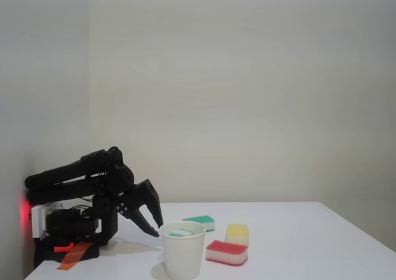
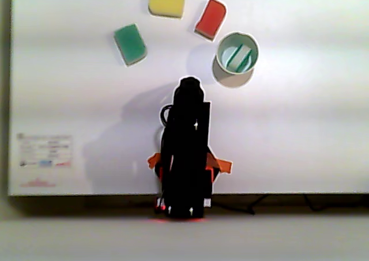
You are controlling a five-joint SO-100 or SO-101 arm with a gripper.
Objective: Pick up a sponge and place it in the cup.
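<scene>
The white paper cup [image 1: 182,258] stands near the table's front; in the other view its rim [image 2: 218,52] lies right of the arm. A green sponge with a pale layer [image 1: 180,232] [image 2: 233,55] stands on edge inside the cup. A second green sponge [image 1: 199,221] [image 2: 130,44] lies flat on the table behind the cup. My black arm is folded low at the left, and the gripper [image 1: 159,230] [image 2: 190,83] points down just left of the cup, holding nothing. Its fingertips are close together; I cannot make out whether they touch.
A red-and-white sponge [image 1: 226,253] [image 2: 210,18] and a yellow sponge [image 1: 237,233] [image 2: 166,3] lie right of the cup in the fixed view. Orange tape [image 1: 73,255] marks the arm's base. A wall stands close behind the white table [image 1: 309,249].
</scene>
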